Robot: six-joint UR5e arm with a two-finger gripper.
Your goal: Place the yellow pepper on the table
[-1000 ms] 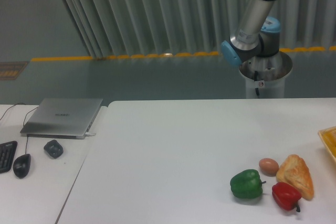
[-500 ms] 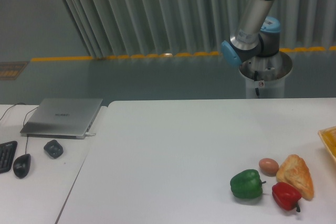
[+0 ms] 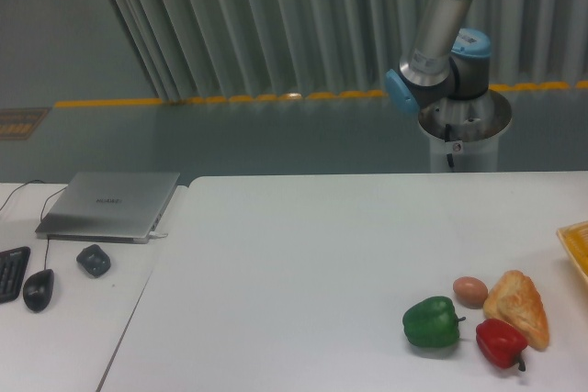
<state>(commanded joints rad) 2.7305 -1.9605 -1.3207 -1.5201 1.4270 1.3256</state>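
A pale grey ribbed curtain wall spans the back above a dull grey-green floor crossed by a broken yellow painted floor line.

On the large white flat-topped table, a glossy green bell pepper lies near the front right, with a small brown egg just behind and to its right. A golden crusty bread piece lies right of the egg, and a shiny red bell pepper sits in front of the bread, touching it. A yellow tray edge shows at the far right. Left of the table, a separate white desk bears a closed grey laptop at the back, a small dark rounded object before it, and a black mouse and black keyboard farther left. The grey-and-blue robot arm stands behind the table.
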